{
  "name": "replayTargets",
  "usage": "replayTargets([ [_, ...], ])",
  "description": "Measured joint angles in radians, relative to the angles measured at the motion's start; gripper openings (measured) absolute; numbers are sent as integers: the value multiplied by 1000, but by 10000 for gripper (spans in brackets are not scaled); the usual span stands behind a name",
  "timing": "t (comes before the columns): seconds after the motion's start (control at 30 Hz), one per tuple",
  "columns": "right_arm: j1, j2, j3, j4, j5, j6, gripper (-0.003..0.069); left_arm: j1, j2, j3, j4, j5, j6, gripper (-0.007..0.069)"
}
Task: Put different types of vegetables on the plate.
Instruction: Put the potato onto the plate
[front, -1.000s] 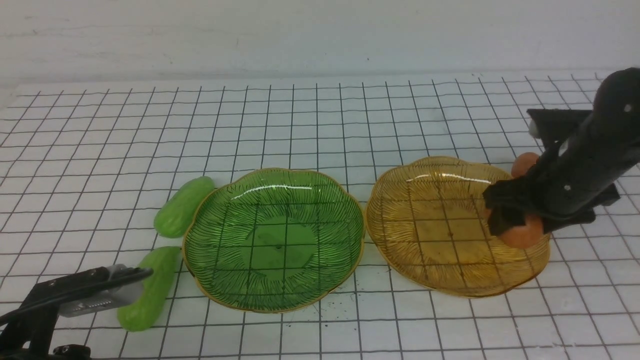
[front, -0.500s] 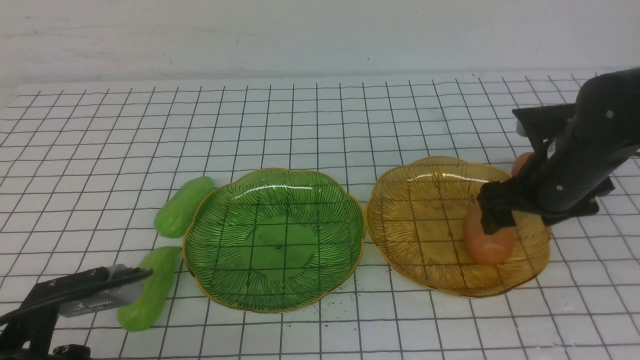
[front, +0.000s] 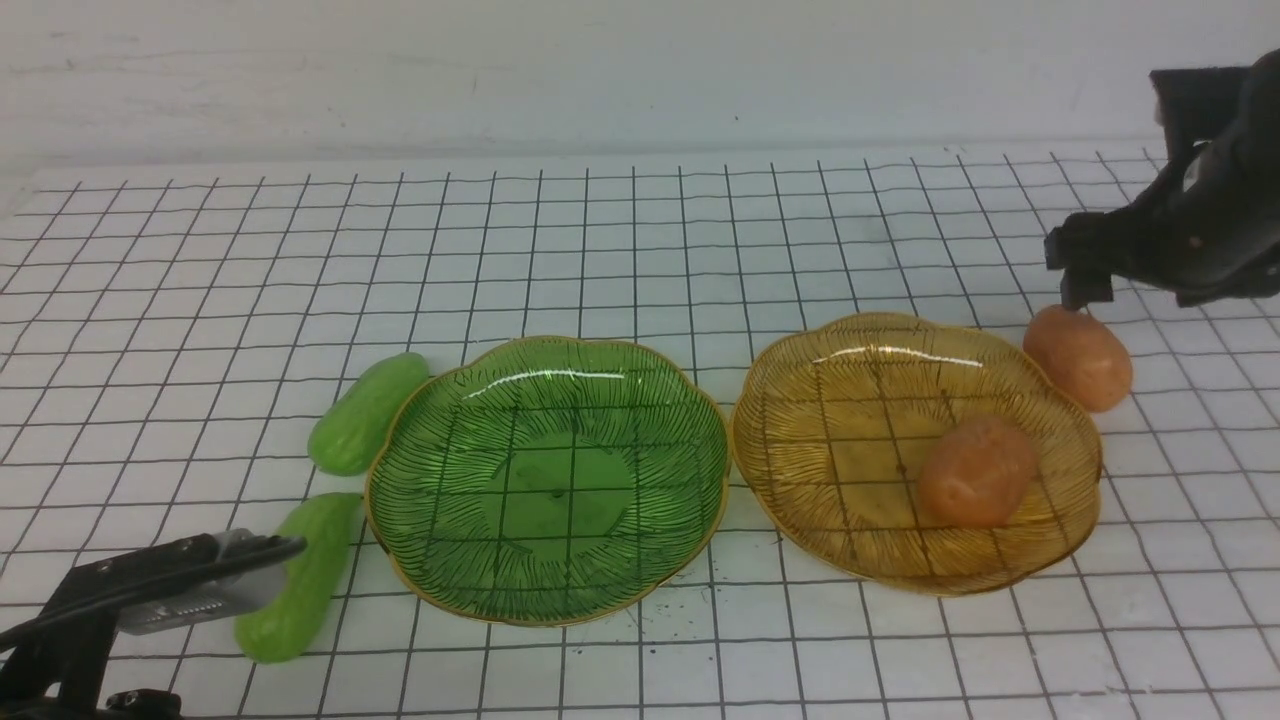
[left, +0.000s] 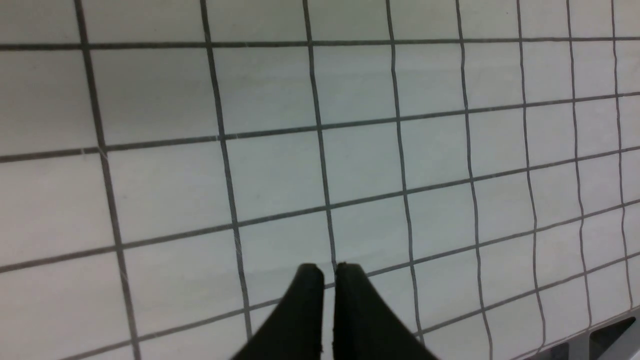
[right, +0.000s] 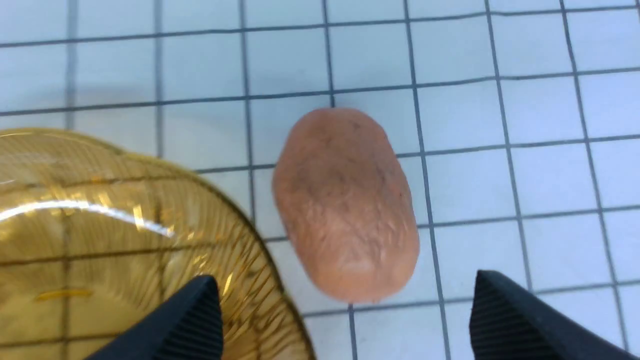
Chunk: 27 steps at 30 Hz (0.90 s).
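Note:
One orange-brown potato (front: 978, 472) lies inside the amber plate (front: 850, 450). A second potato (front: 1078, 357) (right: 345, 200) rests on the table just off that plate's far right rim (right: 150, 200). My right gripper (front: 1080, 265) (right: 345, 277) hangs open above this second potato and holds nothing. Two light-green cucumbers (front: 365, 412) (front: 295, 578) lie on the table left of the bare green plate (front: 545, 480). My left gripper (front: 270, 550) (left: 329, 267) is shut and holds nothing, low at the front left beside the nearer cucumber.
The gridded white mat (front: 640, 230) covers the table, with a white wall behind it. The two plates sit side by side, almost touching.
My right gripper let go of the potato in the amber plate, then rose and swung back to the right over the second potato. The left arm has not moved.

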Motion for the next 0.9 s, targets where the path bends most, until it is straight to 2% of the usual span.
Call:
replayTargets([
  [0.3, 0, 140, -32, -87, -89, -1, 596, 0, 0, 0, 0, 0, 0, 17],
  [0.57, 0, 195, -35, -82, -99, -1, 584, 0, 0, 0, 0, 0, 0, 17],
  [0.67, 0, 195, -37, -81, -101, -1, 559, 0, 0, 0, 0, -1, 0, 17],
  [0.77, 0, 193, -38, -94, -101, 0, 454, 0, 0, 0, 0, -1, 0, 17],
  [0.9, 0, 168, -38, -107, -85, 0, 442, 0, 0, 0, 0, -1, 0, 20],
])
